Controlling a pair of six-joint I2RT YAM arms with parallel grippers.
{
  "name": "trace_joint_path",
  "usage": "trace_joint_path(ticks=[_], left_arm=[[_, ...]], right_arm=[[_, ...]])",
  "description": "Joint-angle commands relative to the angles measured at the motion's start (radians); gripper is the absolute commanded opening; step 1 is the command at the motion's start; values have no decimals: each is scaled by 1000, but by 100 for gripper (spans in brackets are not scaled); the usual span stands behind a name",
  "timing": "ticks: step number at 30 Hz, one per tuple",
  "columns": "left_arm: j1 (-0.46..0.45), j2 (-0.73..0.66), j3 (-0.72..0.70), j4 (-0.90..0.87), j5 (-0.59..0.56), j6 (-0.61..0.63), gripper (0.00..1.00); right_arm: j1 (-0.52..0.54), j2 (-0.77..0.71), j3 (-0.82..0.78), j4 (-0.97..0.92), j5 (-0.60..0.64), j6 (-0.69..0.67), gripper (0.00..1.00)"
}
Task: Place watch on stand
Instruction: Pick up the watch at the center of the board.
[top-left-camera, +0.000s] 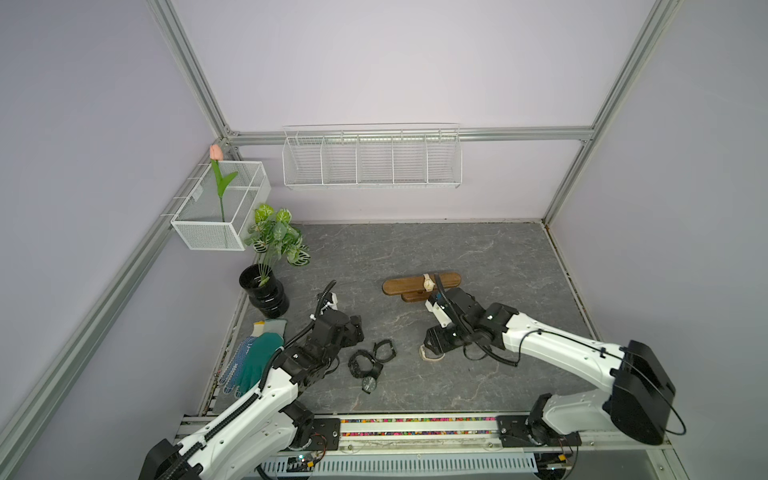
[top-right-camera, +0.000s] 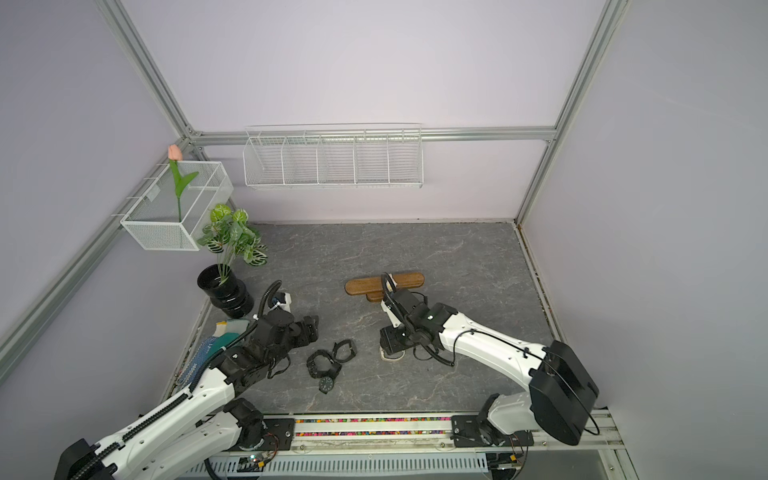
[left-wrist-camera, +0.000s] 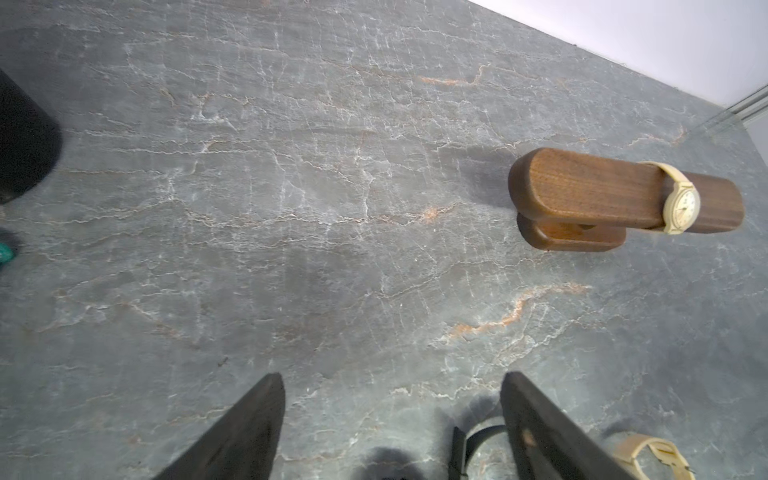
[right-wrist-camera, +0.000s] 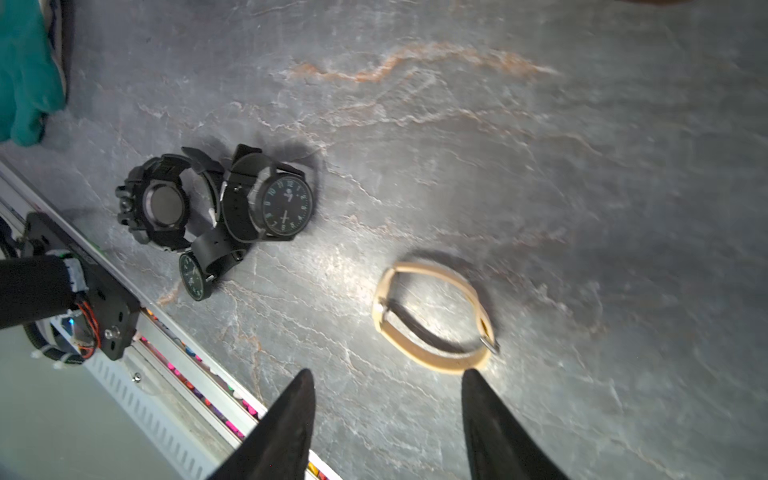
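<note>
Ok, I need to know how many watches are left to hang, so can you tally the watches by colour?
Beige: 2: hung watch on the stand, loose beige watch on the table
Black: 3, clustered on the table: rugged watch, large-dial watch, small-dial watch
Total: 5

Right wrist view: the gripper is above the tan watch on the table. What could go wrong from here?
1. The tan watch lies as a closed loop, with only its edge at one fingertip of the open right gripper; closing might nudge it away or pinch one strap layer.
2. The stand already carries a cream watch; threading another on could knock it or tip the stand.
</note>
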Motion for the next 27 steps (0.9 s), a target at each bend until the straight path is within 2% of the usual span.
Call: trace_joint_path(ticks=[1, 8, 19, 27], left_arm=[[4, -35, -22, 52, -26, -26, 86], [4, -52, -79, 107, -12, 18, 88], [5, -44, -86, 140, 28, 32, 89], [4, -47, -89, 144, 34, 34, 90]], right_arm=[[28, 77, 61, -92, 38, 30, 51], [71, 173, 153, -165, 82, 73, 48], [121, 311, 228, -229, 157, 96, 43], [147, 362, 252, -235, 176, 97, 33]])
